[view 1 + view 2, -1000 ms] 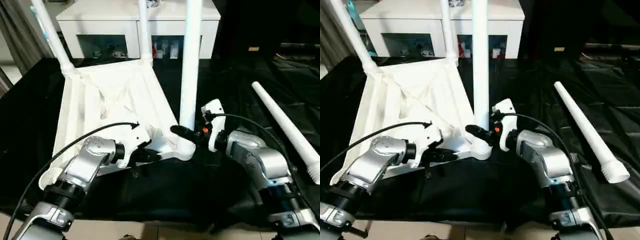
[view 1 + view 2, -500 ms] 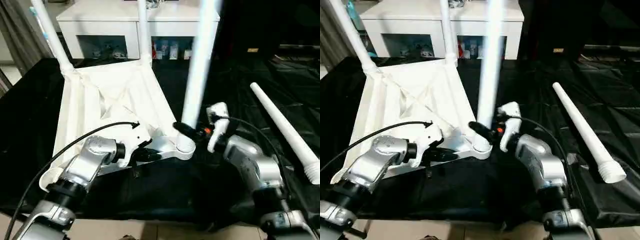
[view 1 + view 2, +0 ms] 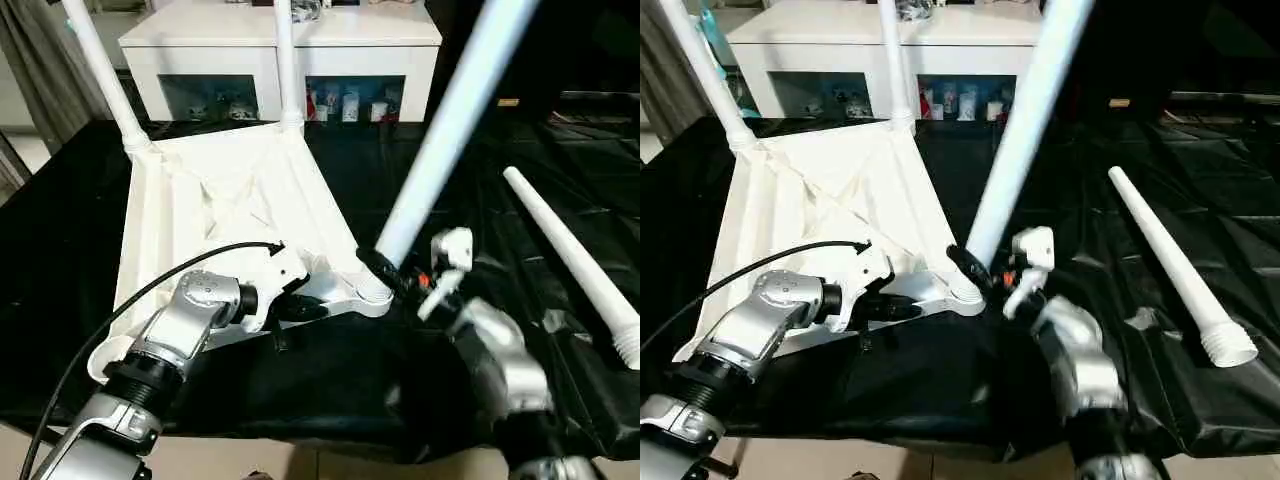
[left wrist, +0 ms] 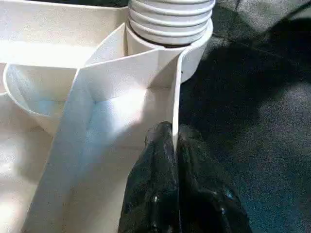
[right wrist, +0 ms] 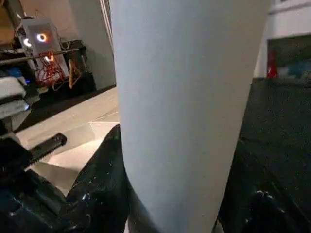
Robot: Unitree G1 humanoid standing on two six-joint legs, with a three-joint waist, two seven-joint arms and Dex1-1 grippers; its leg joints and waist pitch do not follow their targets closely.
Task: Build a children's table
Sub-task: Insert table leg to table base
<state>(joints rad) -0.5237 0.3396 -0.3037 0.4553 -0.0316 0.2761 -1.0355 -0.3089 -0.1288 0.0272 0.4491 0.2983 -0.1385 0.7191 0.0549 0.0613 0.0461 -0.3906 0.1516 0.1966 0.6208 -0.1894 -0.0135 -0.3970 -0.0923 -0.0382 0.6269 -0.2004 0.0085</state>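
The white table top (image 3: 230, 200) lies upside down on the black cloth, ribs facing up. Two legs (image 3: 100, 70) (image 3: 285, 60) stand in its far corner sockets. A third leg (image 3: 450, 120) has its flared end at the near right corner socket (image 3: 370, 292) and leans steeply up to the right. My right gripper (image 3: 385, 268) is shut on this leg just above the socket, one black finger (image 5: 102, 184) on each side of the tube. My left gripper (image 3: 300, 305) is shut on the top's thin edge wall (image 4: 172, 121) beside that socket. A fourth leg (image 3: 570, 260) lies loose on the cloth at the right.
A white cabinet (image 3: 280, 40) with glass doors stands behind the table top. Black cloth (image 3: 330, 380) covers the work surface out to its front edge. A grey curtain (image 3: 30, 90) hangs at the far left.
The leg in my right gripper has tipped from upright to a steep lean to the right, and the right arm has turned with it. My left gripper has kept its hold.
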